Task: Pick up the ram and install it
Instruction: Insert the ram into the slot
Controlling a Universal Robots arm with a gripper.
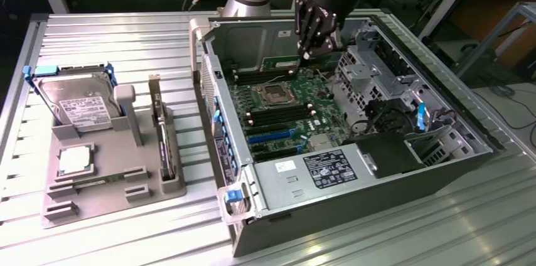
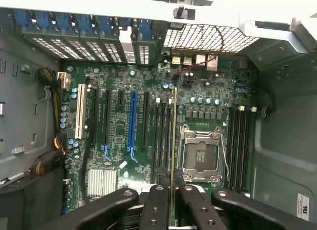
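The step in hand is the install: the stick is already picked up and is being carried inside the open computer case. The gripper hangs over the far end of the case, above the motherboard. Its fingers pinch the ram from both flat sides. In the wrist view the stick shows edge-on as a thin line running across the board. It lies between the bank of memory slots and the processor socket, and looks roughly parallel to the slots.

As I judge it, seating the ram calls for its lower edge to sit square over one slot along its whole length. Then it needs a straight push down, with no twist.

Several things are hard to tell. The stick's height above the board cannot be read, nor which slot lies under it. I cannot make out whether the slot latches stand open. In the exterior view the gripper covers only a small part of the ram, leaving most of the green stick showing to both sides of the fingertips.

At the bench's near left corner as the exterior view has it, a grey tray holds a hard drive and a dark card.
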